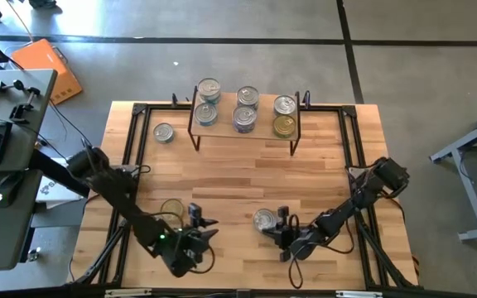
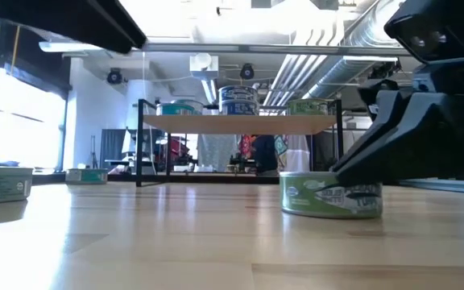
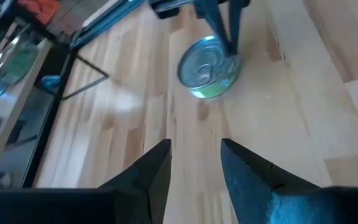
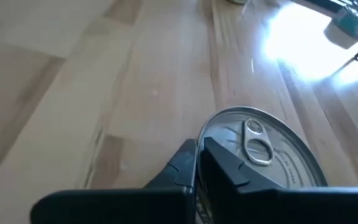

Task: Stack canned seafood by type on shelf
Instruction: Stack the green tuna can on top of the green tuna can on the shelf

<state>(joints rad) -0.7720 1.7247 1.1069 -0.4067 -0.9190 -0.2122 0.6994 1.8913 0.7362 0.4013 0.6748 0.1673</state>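
the green-labelled tin sits on the table, well short of the shelf. your right gripper touches its rim, fingers pressed together, holding nothing. it looks rigid, slick and squat: straddle its sides. the left gripper waits spread.

A broad stretch of bare tabletop is left open between the shelf at the far edge and the two grippers near the front. The shelf top is crowded by tins, leaving little room. One lone tin is seen left of the shelf; the near centre is blocked by a green-labelled tin.
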